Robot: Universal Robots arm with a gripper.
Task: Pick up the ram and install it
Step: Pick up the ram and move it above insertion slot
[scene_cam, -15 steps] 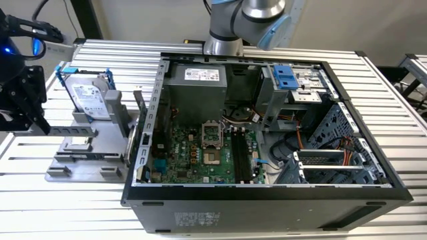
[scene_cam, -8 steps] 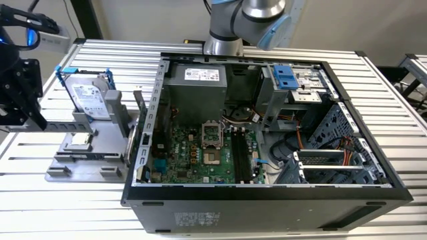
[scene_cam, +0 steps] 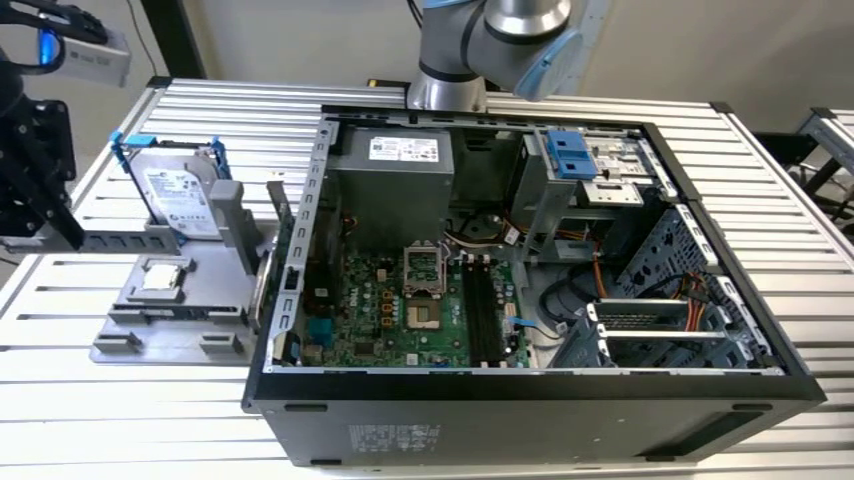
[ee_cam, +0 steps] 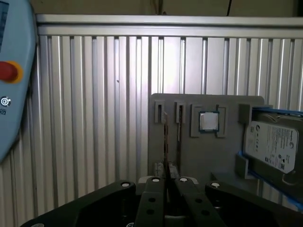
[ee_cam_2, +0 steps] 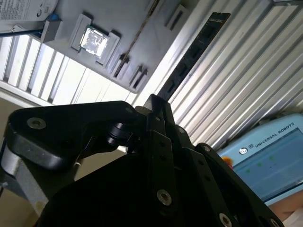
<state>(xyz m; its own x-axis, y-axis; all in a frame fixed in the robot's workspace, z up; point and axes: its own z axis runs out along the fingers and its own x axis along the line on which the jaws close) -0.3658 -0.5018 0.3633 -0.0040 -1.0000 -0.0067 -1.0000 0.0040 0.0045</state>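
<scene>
The ram (ee_cam_2: 194, 52) is gripped by one end between the closed fingers of the pincer (ee_cam_2: 156, 101). In the first wrist view it is seen edge-on. It is held over the ribbed worktop (ee_cam_2: 246, 80), just off the edge of the grey holder (ee_cam: 208, 156). On that holder a small square chip (ee_cam: 208, 121) is seated near the middle, and a blue-framed hard drive (ee_cam: 272, 146) is stood at one end. Farther off, in the exterior view, an open computer case (scene_cam: 534, 385) is laid across the worktop's middle, with its motherboard (scene_cam: 374, 320) and long dark slots (scene_cam: 481, 310) exposed.
</scene>
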